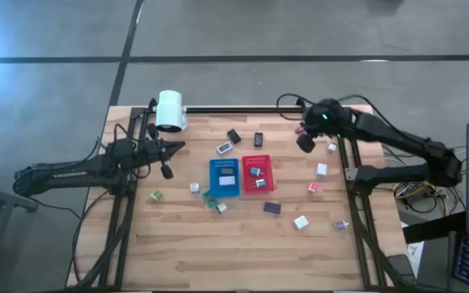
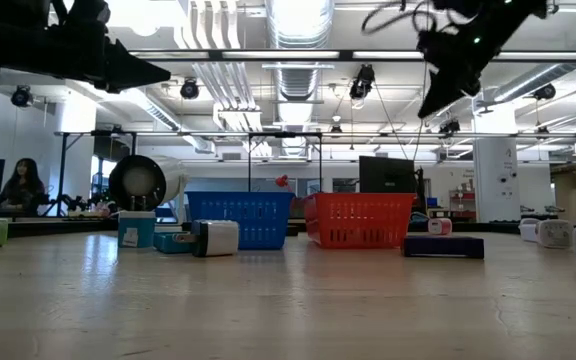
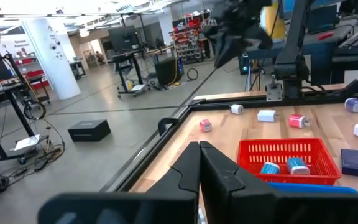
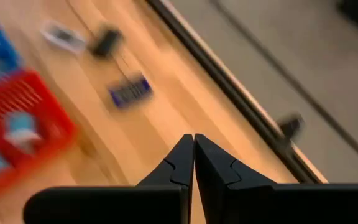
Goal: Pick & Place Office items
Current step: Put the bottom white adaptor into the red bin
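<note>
A: Where did the arms stand at that moment?

B: Both were lifted off the table with their fingers pressed together and nothing between them. The right gripper (image 1: 306, 143) hung over the far right part of the table, and the left gripper (image 1: 168, 169) sat near the left edge, just by the white lamp head (image 1: 170, 110).

A: And the office items?

B: Scattered across the wood. Some already lay in the blue tray (image 1: 224, 176) and the red tray (image 1: 258, 172). The loose ones nearest the right gripper were a pink piece almost under it, partly hidden, then a small white piece (image 1: 332, 148) toward the right rail, and a white block (image 1: 322, 169) a little nearer the front edge. The right arm was plainly the closer one for those (my judgement, not a thing seen).

A: Anything nearer the left arm?

B: A green-and-white piece (image 1: 156, 195) lay toward the front of it. A black item (image 1: 234, 136) and a dark blue one (image 1: 258, 139) lay between the arms, behind the trays.

A: Any obstacle?

B: The right rail (image 1: 350, 175) ran close to the white piece, so a descent there would want care. I could not tell that piece's long axis.
</note>
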